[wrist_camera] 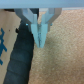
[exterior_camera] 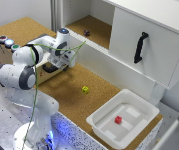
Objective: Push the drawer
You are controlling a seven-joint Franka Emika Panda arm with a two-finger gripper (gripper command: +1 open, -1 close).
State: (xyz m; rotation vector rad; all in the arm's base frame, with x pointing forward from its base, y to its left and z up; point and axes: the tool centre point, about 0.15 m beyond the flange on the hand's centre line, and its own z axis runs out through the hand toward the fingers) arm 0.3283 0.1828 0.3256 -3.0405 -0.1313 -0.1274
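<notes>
Cork board is covering the work surface, grainy and tan, running under everything. The white cabinet is sitting at the exterior view's right, smooth and boxy, its door carrying a vertical black handle; its upper edge is cut off by the frame. A white plastic tub, rectangular with rounded corners, is resting near the cork's edge, holding a small red cube. My arm is folding across the exterior view's left, glossy white segments hiding most of the drawer; only a strip of pale plywood is showing behind my elbow, and in the wrist view its black bar handle is lying dark and blurred just beside my fingers. My gripper is standing narrow, pale blue fingertips pressed together, clasping nothing. Open cork is stretching between me and the tub, broken only by a small yellow cube.
</notes>
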